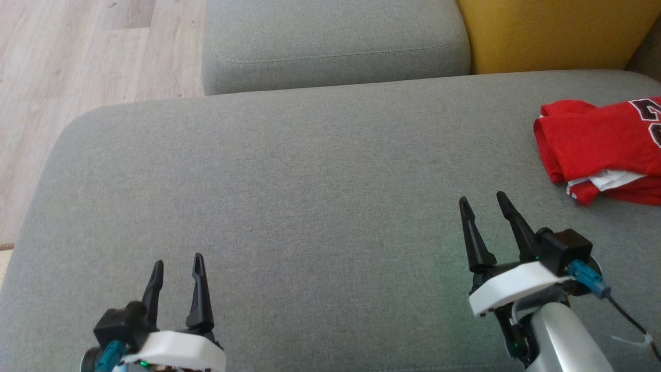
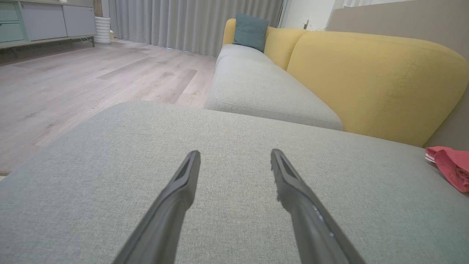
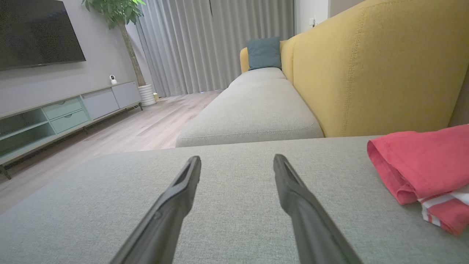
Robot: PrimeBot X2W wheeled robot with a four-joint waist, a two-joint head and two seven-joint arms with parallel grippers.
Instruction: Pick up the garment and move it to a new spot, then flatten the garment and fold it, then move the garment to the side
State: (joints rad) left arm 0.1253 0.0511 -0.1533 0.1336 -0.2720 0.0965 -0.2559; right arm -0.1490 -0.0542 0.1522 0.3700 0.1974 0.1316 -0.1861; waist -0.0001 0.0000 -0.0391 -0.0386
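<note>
The left fingers [image 1: 200, 294] stand apart with nothing between them, tips pointing forward over bare grey fabric. The right fingers [image 1: 473, 237] are likewise spread and empty. They sit further forward than the left pair and lean slightly to the left. Both pairs hover low above the grey seat cushion [image 1: 310, 181], and whether either pair touches it cannot be told.

The garment [image 1: 594, 144] lies on that same cushion, ahead of the right fingers and off to their right, apart from them and clear of their tips. From the left fingers it is well apart, far across to their right. It is red, folded into a compact bundle, with a white-trimmed edge turned up on the side nearest the right fingers and dark lettering on its far right part.

Beyond both pairs of fingers a second grey seat cushion [image 1: 330, 46] adjoins the first. A yellow backrest [image 1: 542, 31] rises ahead and to the right of the right fingers, just behind the garment. Pale wooden floor [image 1: 77, 51] lies ahead and to the left of the left fingers. A teal pillow [image 2: 251, 31] rests at the far end of the sofa before grey curtains [image 2: 190, 22].
</note>
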